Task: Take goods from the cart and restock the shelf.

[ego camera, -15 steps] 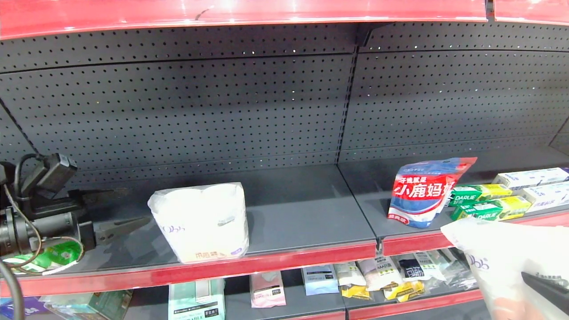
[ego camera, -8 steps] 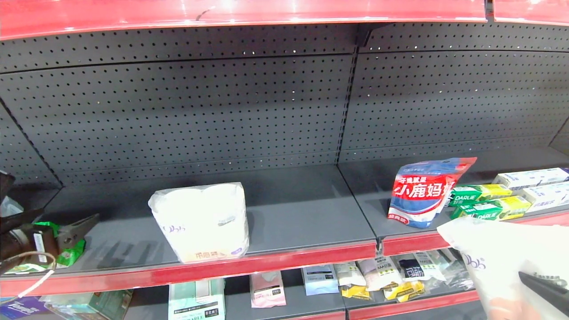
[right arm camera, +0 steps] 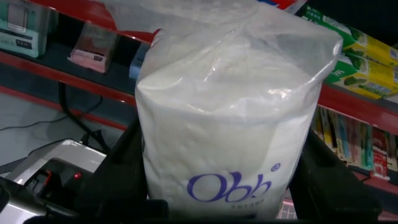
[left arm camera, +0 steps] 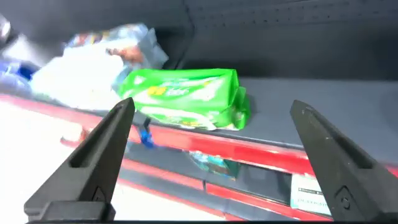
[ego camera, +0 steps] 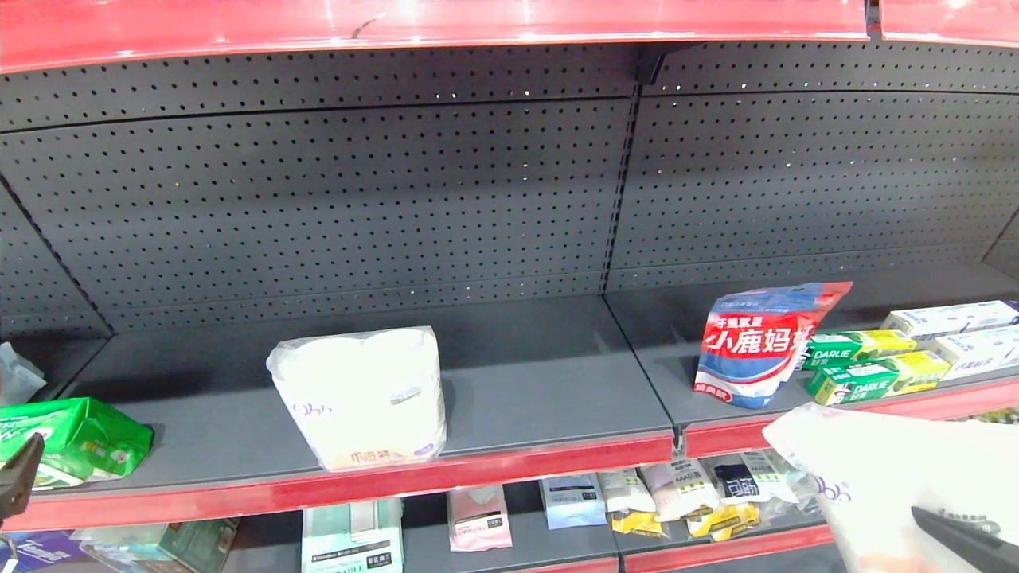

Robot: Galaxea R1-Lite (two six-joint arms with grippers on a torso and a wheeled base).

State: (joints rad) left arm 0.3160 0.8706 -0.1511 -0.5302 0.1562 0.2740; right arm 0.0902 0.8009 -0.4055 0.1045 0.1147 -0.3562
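The right pincer (right arm camera: 224, 171) clamps a soft white plastic-wrapped tissue pack (ego camera: 876, 469) at five o'clock, the left pincer (left arm camera: 211, 112) gapes empty, and slack film may slip or catch the grey metal shelf (ego camera: 541, 382).

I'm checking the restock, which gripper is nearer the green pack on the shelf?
Left. The left gripper is open just in front of the green pack; the right gripper is far across, shut on a white toilet-roll pack.

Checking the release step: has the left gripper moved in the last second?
Yes. The left gripper has drawn back from over the shelf, past its front edge, leaving the green pack lying there.
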